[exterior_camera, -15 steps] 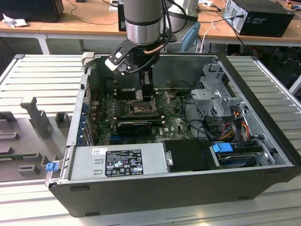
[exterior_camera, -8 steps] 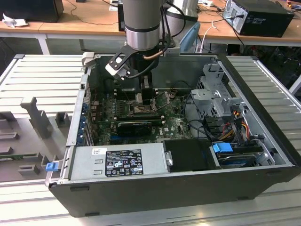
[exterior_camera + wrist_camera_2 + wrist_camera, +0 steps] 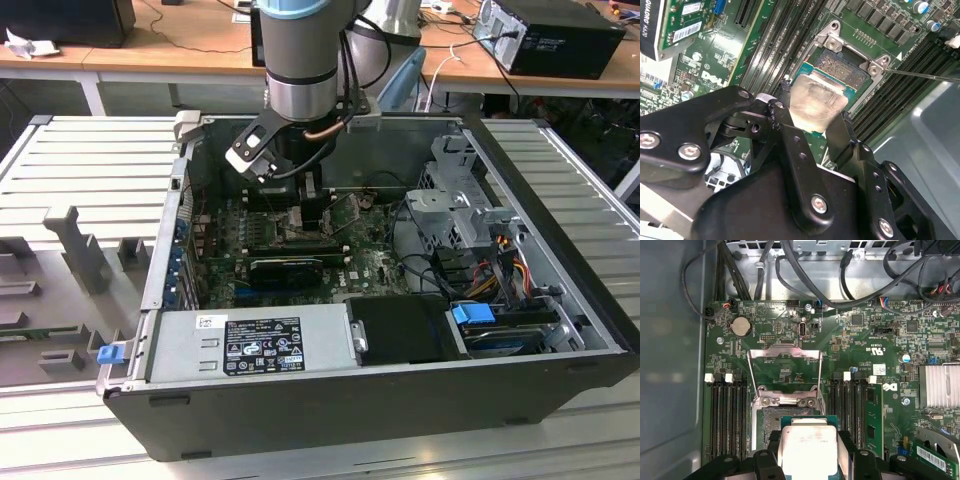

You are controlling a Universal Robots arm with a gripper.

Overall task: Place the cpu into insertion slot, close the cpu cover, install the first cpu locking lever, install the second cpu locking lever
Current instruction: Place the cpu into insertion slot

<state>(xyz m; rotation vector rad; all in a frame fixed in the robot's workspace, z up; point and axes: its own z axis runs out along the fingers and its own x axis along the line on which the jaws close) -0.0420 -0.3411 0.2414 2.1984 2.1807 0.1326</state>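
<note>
In the exterior view, the arm [image 3: 298, 60] reaches down into an open case [image 3: 330, 400], and its gripper [image 3: 305, 195] hangs low over the board [image 3: 375, 268] behind a black card [image 3: 285, 268]. A grey power supply [image 3: 255, 345] lies along the case's near wall, and a drive cage [image 3: 450, 200] stands at the exterior view's right. In the second wrist view, the gripper [image 3: 812, 115] has its two black fingers [image 3: 790, 132] closed narrowly on opposite edges of the cpu [image 3: 817, 97], silvery top facing up. The cpu covers the near part of the slot [image 3: 850, 65], whose dark centre shows beyond it; whether chip and slot touch cannot be told. In the first wrist view, the gripper [image 3: 809, 440] clamps the cpu [image 3: 805, 457] just at the near edge of the slot [image 3: 782, 419]. The cover [image 3: 785, 354] is swung open, lying back over the board from a hinge on the slot's far side. Memory slots [image 3: 727, 415] run on both sides of the slot, and a coin cell [image 3: 741, 326] sits beyond the cover.
</note>
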